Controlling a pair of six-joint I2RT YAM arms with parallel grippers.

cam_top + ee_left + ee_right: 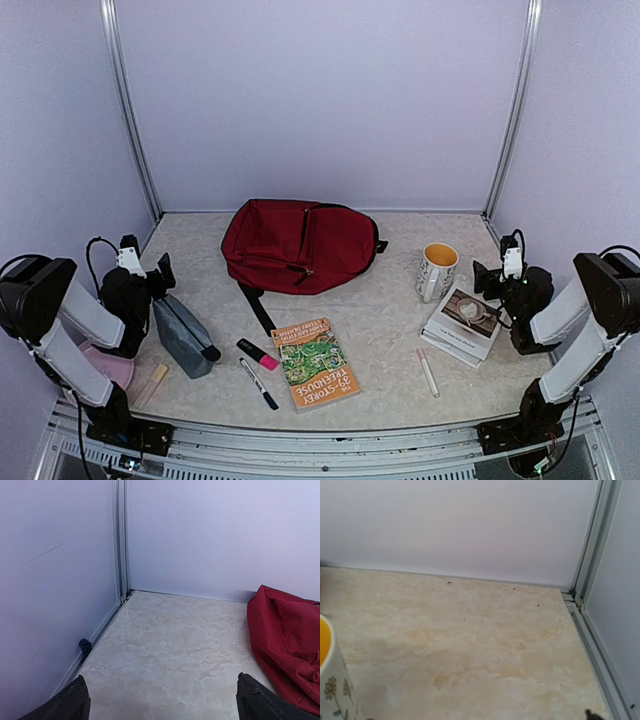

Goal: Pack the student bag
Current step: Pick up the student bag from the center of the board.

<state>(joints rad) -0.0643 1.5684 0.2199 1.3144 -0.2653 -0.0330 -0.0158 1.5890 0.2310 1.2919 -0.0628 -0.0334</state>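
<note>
The student bag (300,245), a dark red backpack with black straps, lies flat at the middle back of the table. Its edge also shows in the left wrist view (285,640) at the right. My left gripper (158,274) is at the left side, open and empty, its two fingers wide apart over bare table (162,702). My right gripper (488,279) is at the right side, above a white book (462,322). Only one fingertip (590,714) shows at the bottom edge of the right wrist view. The jaws are spread and hold nothing.
A grey pencil pouch (185,335) lies by the left arm. A pink highlighter (258,354), a black marker (258,383) and an orange book (315,362) lie in front. A flowered mug (437,270) with a yellow inside (330,680) and a pale pen (427,372) are at the right.
</note>
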